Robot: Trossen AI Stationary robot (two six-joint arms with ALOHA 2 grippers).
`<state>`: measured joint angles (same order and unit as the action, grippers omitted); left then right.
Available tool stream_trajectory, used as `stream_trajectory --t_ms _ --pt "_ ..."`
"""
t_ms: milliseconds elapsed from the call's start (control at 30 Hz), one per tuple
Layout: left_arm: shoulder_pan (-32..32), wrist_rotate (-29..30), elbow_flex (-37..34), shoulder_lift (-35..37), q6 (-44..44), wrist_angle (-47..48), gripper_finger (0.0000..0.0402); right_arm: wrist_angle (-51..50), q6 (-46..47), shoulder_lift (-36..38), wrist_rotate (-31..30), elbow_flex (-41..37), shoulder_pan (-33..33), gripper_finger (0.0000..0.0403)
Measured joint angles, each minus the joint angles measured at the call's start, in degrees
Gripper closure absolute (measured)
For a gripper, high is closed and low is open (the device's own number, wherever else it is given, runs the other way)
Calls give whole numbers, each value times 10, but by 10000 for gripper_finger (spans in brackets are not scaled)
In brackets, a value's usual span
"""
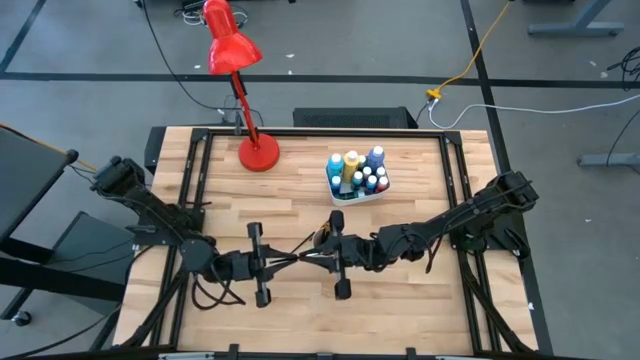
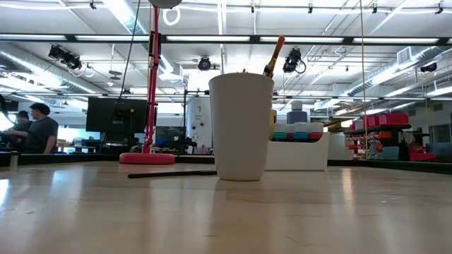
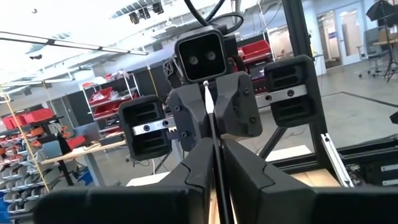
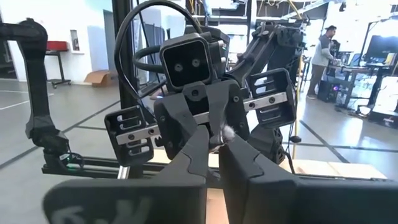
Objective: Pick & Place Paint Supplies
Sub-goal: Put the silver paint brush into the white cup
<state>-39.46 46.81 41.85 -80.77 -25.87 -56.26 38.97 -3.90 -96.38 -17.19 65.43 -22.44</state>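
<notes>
1. While meeting nose to nose over the front-middle of the table, sharing one thin brush between them: looks like a handover in mid-air
2. Running straight from one wrist to the other, parallel to the front edge, with the pale tip pointing at the right arm and the dark shaft trailing back into the left
3. Pinched on that shaft by the left gripper, fingers easing slightly open around it
4. Nipped at the pale end by the right gripper, fingers drawn together around the tip, so by the look of it gripped at both ends at once
5. Equally near for either arm, then; hinges, as a judgement, on letting go with the left and pulling away only along the brush's own length, never across it
6. Stretched well above the table and nearly flat, both forearms angling in from the two side edges, wrists level, cameras staring at each other
7. Parked near the back edge, right of centre: white tray packed with paint bottles, well apart from the action
8. Standing close to the low camera: white cup with a brush handle poking out, plus a black brush lying flat on the wood just beside it
9. Likely next stop for the shared brush, at a guess: that cup
</notes>
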Motion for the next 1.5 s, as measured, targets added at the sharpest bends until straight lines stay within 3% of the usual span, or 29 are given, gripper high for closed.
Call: stream_trajectory --t_ms 133,367,633,900,1100,1300,1500 --pt "0 -2 0 0 2 8 343 -11 15 0 2 0 -2 371" --pt "0 0 0 0 25 56 335 -60 26 8 -2 0 -9 389" --pt "3 47 0 0 48 74 297 -285 134 40 -58 0 -17 386" --pt "9 48 0 0 60 94 279 -468 216 136 -62 1 -3 386" --pt "23 46 0 0 82 94 278 -592 269 149 -73 1 33 386" --pt "40 14 0 0 134 116 278 -605 266 106 -14 0 58 383" --pt "52 5 0 0 146 141 278 -605 269 78 -13 0 68 362"
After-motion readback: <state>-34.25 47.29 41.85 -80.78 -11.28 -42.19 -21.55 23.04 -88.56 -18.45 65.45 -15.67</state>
